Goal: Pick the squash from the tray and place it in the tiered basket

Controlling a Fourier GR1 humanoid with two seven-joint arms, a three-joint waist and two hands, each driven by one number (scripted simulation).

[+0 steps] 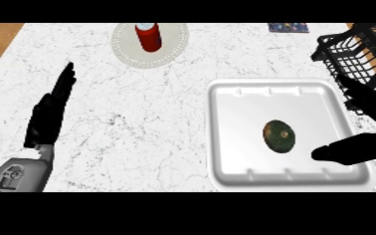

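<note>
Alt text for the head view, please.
A dark green squash lies in a white tray on a marble counter, the right hand just right of it. The black wire basket stands by the tray's far right corner; the left hand rests open at left.

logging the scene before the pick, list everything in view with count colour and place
counter: one, white with dark flecks, fills most of the view
tray: one, white, near right part of the counter
squash: one, dark green, in the tray, near its middle
tiered basket: one, black wire, far right, partly cut off
plate: one, cream, far side, left of centre
container: one, red with a pale top, on the plate
flat item: one, dark and patterned, far edge; kind unclear
left hand: one, black, at the left, fingers straight, resting
right hand: one, black, over the tray's right rim, beside the squash, apart from it
</note>
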